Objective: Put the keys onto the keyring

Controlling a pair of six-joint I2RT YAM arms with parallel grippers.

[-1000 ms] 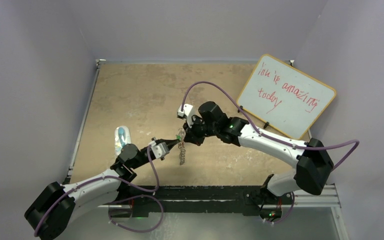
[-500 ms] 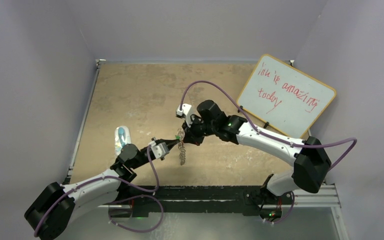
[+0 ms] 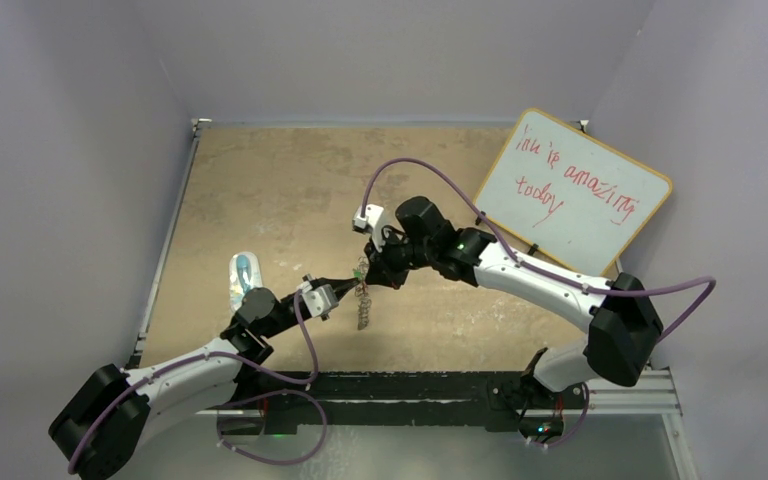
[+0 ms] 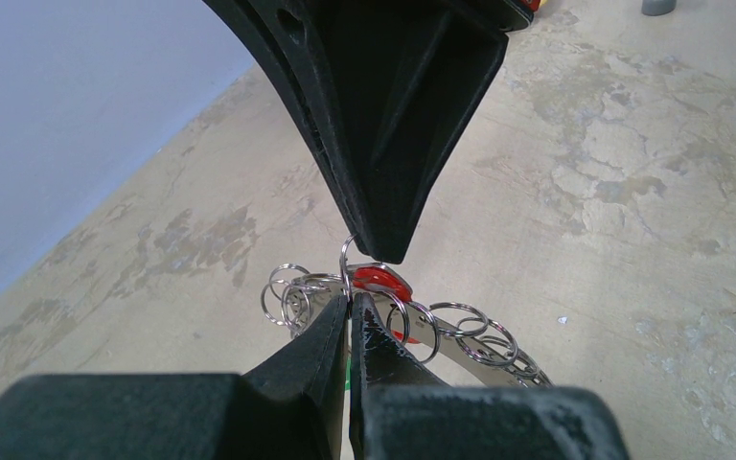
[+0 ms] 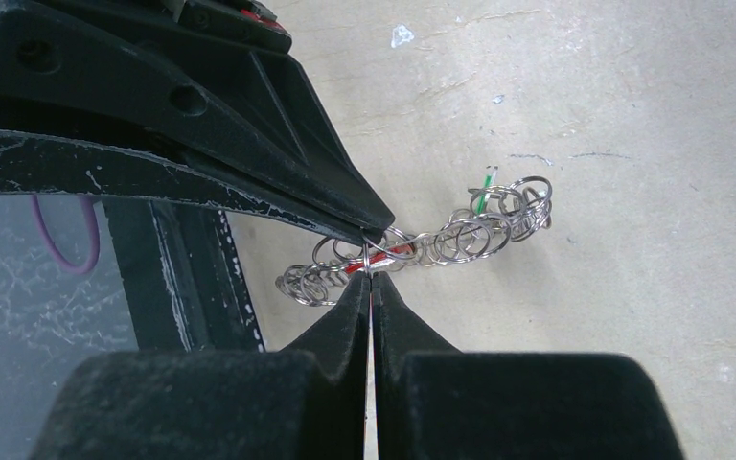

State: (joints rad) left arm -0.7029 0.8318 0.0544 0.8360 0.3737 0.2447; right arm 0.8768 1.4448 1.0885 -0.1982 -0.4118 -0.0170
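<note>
The keyring (image 3: 364,305) hangs above the table between both arms, a flat silvery band (image 4: 460,350) fringed with small wire loops (image 5: 460,235). My left gripper (image 4: 350,297) is shut on one thin loop at the ring's top. My right gripper (image 5: 372,278) comes from the opposite side, shut on the same thin loop, tip to tip with the left. The red key head (image 4: 380,278) sits right at that loop, under the right gripper's tip (image 4: 383,254). A green key (image 5: 484,196) sticks out near the ring's far end. In the top view the two grippers meet mid-table: left (image 3: 358,285), right (image 3: 368,282).
A whiteboard (image 3: 572,192) with red writing leans at the back right. A clear bluish plastic object (image 3: 243,280) lies on the table (image 3: 280,190) left of my left arm. A black rail (image 3: 410,385) runs along the near edge.
My right arm has edged slightly to the left. The keyring and left arm hold about the same place.
</note>
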